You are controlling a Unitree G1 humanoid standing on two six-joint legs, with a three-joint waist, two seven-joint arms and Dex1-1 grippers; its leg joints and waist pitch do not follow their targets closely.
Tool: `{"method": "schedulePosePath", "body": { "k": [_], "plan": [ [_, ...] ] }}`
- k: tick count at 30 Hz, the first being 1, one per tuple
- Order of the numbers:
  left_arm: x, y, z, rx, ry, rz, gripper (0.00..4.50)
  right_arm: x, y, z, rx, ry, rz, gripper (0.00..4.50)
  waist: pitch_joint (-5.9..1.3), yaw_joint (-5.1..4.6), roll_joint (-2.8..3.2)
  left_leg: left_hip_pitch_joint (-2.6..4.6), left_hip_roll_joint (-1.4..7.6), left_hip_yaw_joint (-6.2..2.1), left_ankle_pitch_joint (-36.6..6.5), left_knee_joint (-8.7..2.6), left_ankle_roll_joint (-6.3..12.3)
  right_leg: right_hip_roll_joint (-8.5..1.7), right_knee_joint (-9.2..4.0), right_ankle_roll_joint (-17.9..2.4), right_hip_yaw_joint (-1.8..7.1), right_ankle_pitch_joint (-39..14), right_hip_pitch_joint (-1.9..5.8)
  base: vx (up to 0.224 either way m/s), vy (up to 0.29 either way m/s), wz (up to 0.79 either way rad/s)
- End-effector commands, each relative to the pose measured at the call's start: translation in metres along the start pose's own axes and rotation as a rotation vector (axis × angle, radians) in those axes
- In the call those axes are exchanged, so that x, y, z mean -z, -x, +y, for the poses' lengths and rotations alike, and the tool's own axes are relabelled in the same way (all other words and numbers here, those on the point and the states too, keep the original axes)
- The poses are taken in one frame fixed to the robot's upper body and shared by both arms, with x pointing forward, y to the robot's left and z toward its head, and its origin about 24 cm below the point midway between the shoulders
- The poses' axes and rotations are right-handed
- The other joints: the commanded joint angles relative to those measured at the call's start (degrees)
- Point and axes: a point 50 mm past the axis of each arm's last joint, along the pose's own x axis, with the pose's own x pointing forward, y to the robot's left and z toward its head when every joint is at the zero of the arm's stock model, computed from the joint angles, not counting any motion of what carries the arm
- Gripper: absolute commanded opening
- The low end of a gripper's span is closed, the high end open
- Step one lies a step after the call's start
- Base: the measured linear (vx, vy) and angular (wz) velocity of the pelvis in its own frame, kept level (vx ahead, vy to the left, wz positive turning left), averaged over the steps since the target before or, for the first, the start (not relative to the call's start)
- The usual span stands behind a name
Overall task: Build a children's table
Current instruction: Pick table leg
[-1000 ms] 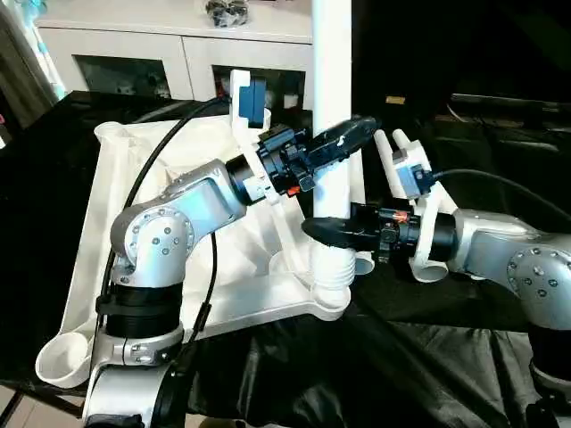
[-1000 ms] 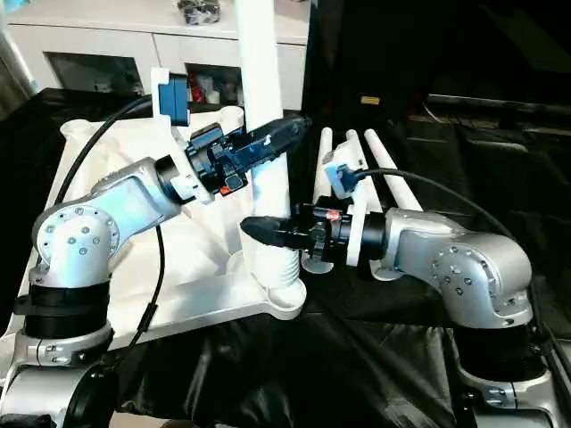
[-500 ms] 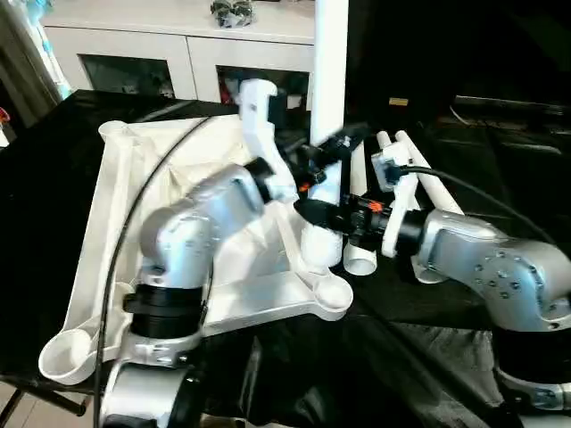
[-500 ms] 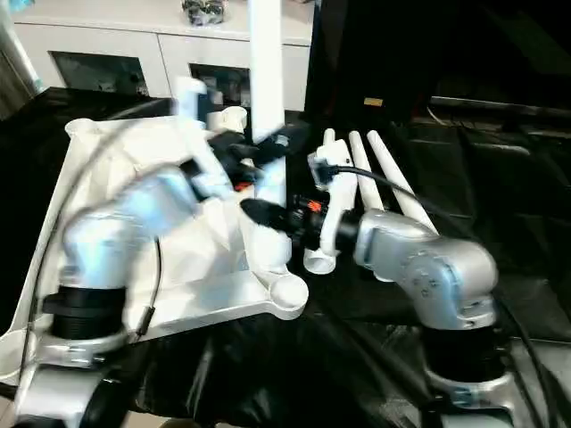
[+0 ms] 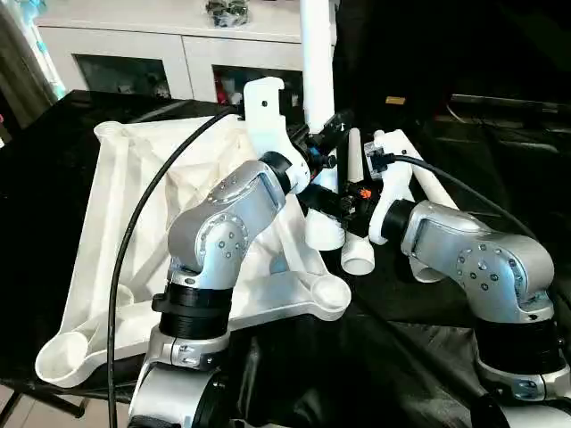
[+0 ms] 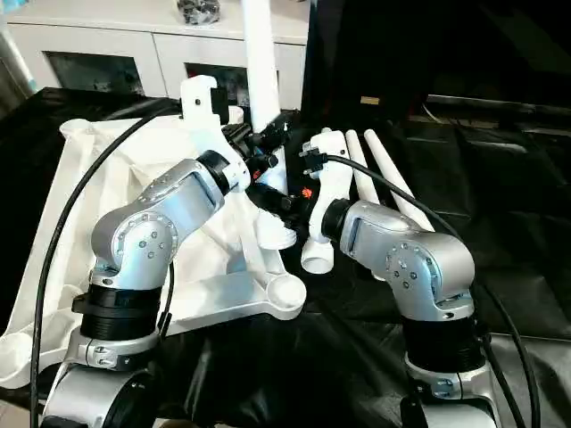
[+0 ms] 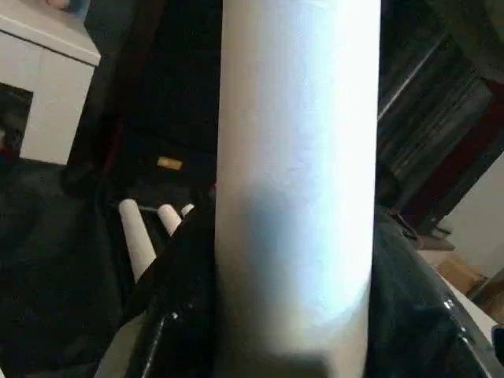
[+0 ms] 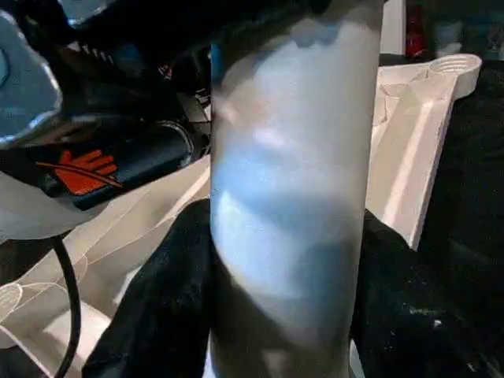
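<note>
Both end effectors, left (image 5: 323, 153) and right (image 5: 314, 198), clamped the upright leg (image 5: 316, 62); stiff, light, slippery plastic, best gripped low near the bottom.

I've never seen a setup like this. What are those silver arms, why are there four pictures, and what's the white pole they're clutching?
The silver arms belong to a humanoid robot putting together a children's table. Two pictures come from cameras in its head, looking down over its own forearms. The other two come from cameras on each wrist, so the pole looks huge there.

On the black-covered surface lies the white table top, upside down, with round sockets at its corners. Three spare legs lie beside it.

The pole is a table leg, held upright. The left end effector and the right end effector each grip it with black fingers, the right one lower down. The leg's bottom end is over the table top, away from the near corner socket.
</note>
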Motion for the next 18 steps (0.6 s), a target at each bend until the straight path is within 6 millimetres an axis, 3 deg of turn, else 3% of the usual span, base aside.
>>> {"method": "schedulePosePath", "body": {
  "k": [1, 10, 18],
  "plan": [
    [-0.01, 0.0, -0.005, 0.042, -0.007, -0.045, 1.92, -0.009, 0.003, -0.001, 0.021, 0.051, -0.038, 2.45, -5.07, -0.09, -0.75, 0.67, 1.57, -0.42, -6.3, -3.86, -1.95, -2.54, -4.45, -7.7, 1.43, -10.7, 2.92, 0.0, 0.0, 0.0],
    [-0.013, 0.006, -0.011, 0.222, -0.016, -0.055, 1.9, -0.006, 0.018, -0.011, -0.077, 0.028, 0.031, 3.3, -5.1, 0.08, -0.78, 0.71, 1.57, -0.38, -6.0, -3.79, -1.12, -2.48, -4.24, -8.8, 1.46, -8.7, 3.13, 0.0, 0.0, 0.0],
    [-0.012, 0.019, -0.026, 0.477, -0.016, -0.023, 1.9, -0.01, 0.035, -0.012, -0.252, 0.005, 0.08, 3.33, -5.01, 0.18, -0.92, 0.7, 1.76, -0.27, -5.7, -3.64, 0.28, -2.66, -4.13, -11.4, 1.45, -9.0, 3.2, 0.0, 0.0, 0.0]
  ]
}}
